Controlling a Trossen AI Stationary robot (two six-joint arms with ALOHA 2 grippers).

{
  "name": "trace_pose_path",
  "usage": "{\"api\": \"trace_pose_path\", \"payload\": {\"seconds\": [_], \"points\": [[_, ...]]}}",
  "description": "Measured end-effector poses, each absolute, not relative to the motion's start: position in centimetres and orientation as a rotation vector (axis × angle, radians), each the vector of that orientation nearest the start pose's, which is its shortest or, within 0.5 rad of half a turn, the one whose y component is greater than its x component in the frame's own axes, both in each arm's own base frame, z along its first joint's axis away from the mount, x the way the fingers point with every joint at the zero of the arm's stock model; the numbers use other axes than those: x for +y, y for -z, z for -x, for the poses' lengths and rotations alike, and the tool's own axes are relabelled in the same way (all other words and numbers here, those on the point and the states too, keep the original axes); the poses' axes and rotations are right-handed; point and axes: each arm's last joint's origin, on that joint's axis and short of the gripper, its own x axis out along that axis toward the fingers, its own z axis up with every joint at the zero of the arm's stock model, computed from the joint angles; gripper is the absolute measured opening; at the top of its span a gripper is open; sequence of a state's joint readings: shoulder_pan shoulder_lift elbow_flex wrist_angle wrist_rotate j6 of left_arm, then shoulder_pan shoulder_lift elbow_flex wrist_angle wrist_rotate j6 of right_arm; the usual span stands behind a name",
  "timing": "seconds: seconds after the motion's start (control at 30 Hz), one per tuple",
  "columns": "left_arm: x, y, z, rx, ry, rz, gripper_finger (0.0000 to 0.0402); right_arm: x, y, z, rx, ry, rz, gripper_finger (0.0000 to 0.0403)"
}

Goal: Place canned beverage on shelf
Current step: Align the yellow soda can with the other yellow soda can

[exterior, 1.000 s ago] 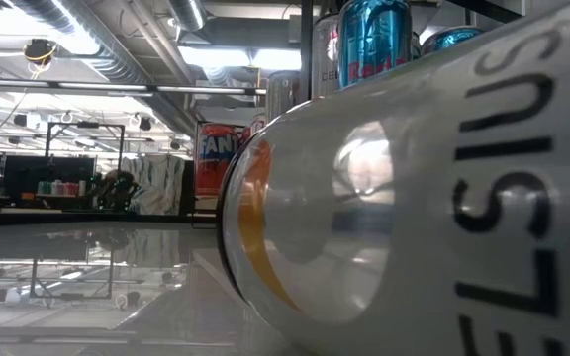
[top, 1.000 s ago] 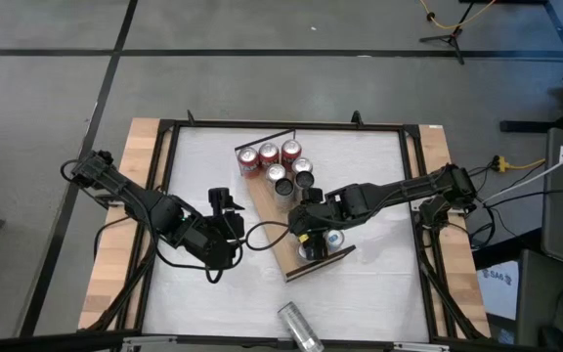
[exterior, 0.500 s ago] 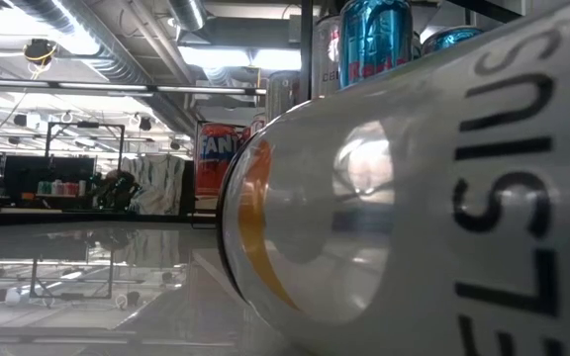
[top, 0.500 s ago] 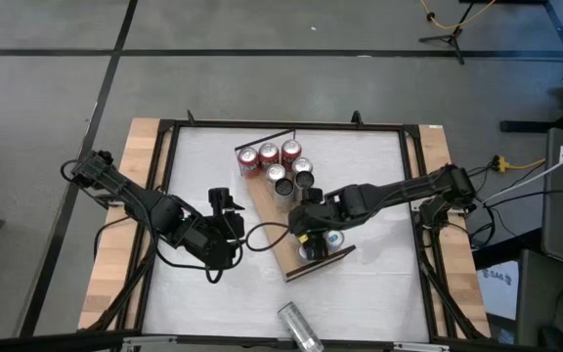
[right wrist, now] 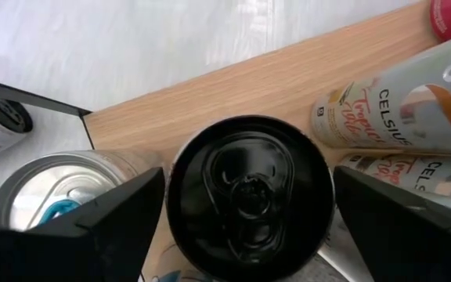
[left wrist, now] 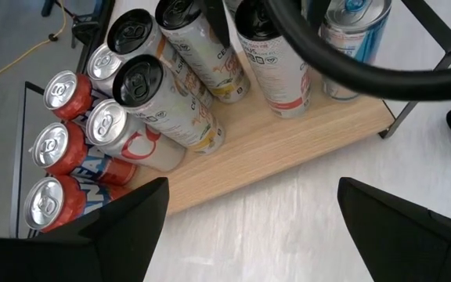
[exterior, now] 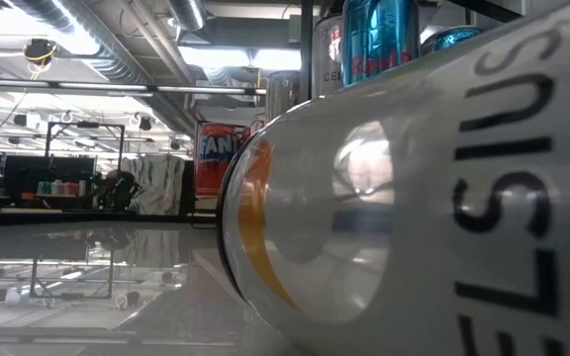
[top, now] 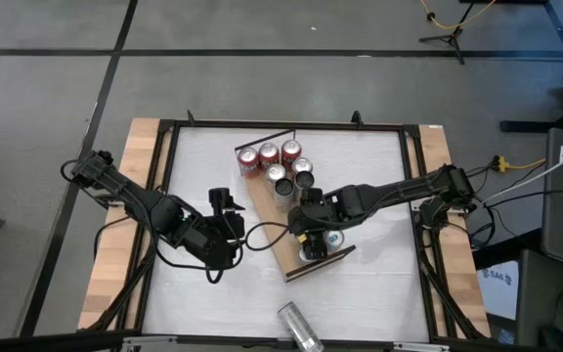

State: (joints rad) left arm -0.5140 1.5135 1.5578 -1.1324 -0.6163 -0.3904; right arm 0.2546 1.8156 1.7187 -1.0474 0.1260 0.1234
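Spread apart since a second ago: right gripper (right wrist: 245, 215) fingers, now straddling black-topped can (right wrist: 249, 192) without touching, directly above it. Can upright on shelf (top: 280, 227), beside blue-and-silver can (right wrist: 57, 192). White body, black lid, tab intact. Left gripper (left wrist: 249, 223) parked wide open high above white tabletop (top: 360, 284) beside shelf, holding nothing.
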Motion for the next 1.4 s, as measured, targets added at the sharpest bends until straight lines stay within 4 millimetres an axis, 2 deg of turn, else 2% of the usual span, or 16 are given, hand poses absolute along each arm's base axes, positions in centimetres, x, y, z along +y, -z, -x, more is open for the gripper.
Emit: {"api": "trace_pose_path", "payload": {"seconds": [0.7,1.13,1.27,1.4], "points": [[-12.8,-35.7,-26.0,0.871,-0.264,-0.219,0.0363,9.0,-31.4,-36.1,1.113,-0.027,0.117,0.0365],[-12.8,-35.7,-26.0,0.871,-0.264,-0.219,0.0363,8.7,-38.9,-34.6,1.023,-0.062,0.075,0.0365],[-12.8,-35.7,-26.0,0.875,-0.259,-0.216,0.0363,8.8,-40.0,-34.4,0.991,-0.104,0.000,0.0365],[-12.9,-35.6,-26.0,0.898,-0.217,-0.191,0.0363,9.3,-40.4,-34.7,0.972,-0.173,-0.193,0.0365]]}}
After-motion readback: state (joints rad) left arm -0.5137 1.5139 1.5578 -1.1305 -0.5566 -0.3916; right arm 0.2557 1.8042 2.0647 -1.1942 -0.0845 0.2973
